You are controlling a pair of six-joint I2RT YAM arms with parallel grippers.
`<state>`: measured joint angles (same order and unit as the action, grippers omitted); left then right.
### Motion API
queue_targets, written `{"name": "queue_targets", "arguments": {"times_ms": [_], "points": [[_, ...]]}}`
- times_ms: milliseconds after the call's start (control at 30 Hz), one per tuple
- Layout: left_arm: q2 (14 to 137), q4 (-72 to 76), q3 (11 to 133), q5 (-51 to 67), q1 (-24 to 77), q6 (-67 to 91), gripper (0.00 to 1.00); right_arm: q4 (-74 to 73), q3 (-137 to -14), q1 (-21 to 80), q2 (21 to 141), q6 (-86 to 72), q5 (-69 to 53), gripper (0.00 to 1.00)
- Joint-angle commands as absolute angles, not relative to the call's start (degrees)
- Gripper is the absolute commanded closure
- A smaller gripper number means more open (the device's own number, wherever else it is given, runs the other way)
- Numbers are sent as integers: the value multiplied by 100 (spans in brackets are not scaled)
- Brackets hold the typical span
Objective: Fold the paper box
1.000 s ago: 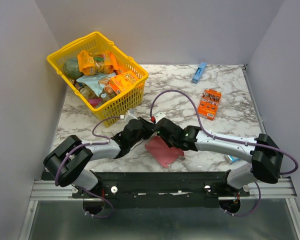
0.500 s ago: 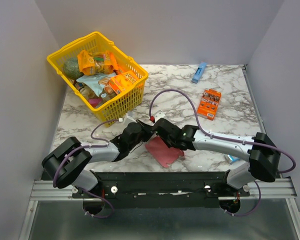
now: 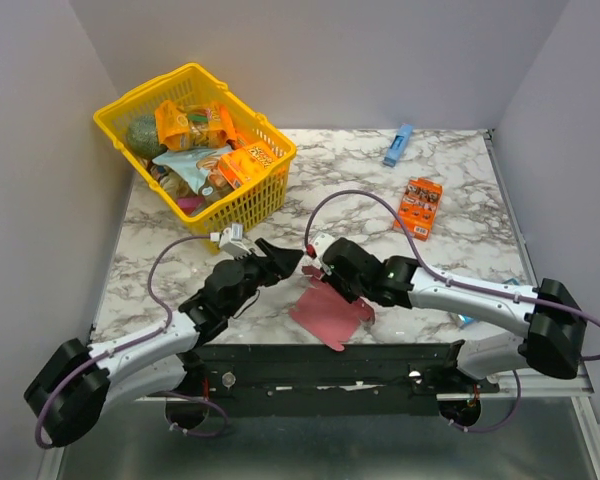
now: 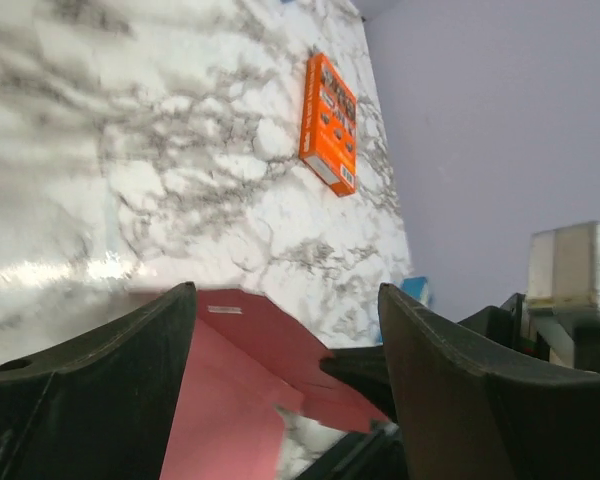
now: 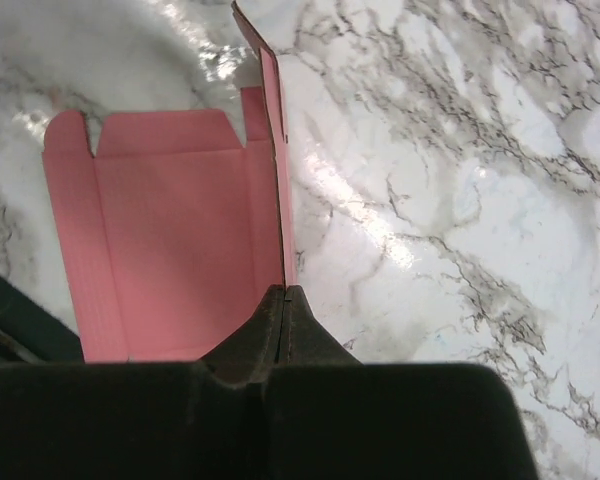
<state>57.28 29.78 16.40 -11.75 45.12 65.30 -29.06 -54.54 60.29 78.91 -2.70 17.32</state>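
The pink paper box lies partly unfolded near the table's front edge, one panel standing upright. My right gripper is shut on the lower edge of that upright panel, and the rest of the paper box lies flat to its left with small flaps at the far end. My left gripper is open just left of the right one, apart from the card. In the left wrist view the paper box shows low between the spread fingers of the left gripper.
A yellow basket full of snack packets stands at the back left. An orange printed box lies right of centre and a slim blue box at the back. The black rail runs along the near edge.
My left gripper let go, opened wide and pulled back to the left. The right gripper stayed shut and the pink box spread out, one panel raised.
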Motion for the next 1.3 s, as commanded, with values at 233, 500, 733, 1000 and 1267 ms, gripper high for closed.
{"name": "queue_targets", "arguments": {"times_ms": [233, 500, 733, 1000, 1267], "points": [[4369, 2092, 1503, 860, 4430, 1398, 14, -2891, -5396, 5977, 7330, 703, -394, 99], [4289, 2268, 1239, 1828, 4438, 1512, 19, -3392, -5581, 5924, 7330, 791, -738, 99], [4763, 2180, 1450, 2171, 4474, 1494, 33, -3454, -5642, 5906, 7365, 782, -756, 99], [4799, 2188, 1450, 2030, 4482, 1468, 39, -3498, -5686, 5898, 7462, 756, -800, 99], [4957, 2215, 1503, 2127, 4500, 1459, 57, -3524, -5739, 5906, 7506, 765, -800, 99]]}}
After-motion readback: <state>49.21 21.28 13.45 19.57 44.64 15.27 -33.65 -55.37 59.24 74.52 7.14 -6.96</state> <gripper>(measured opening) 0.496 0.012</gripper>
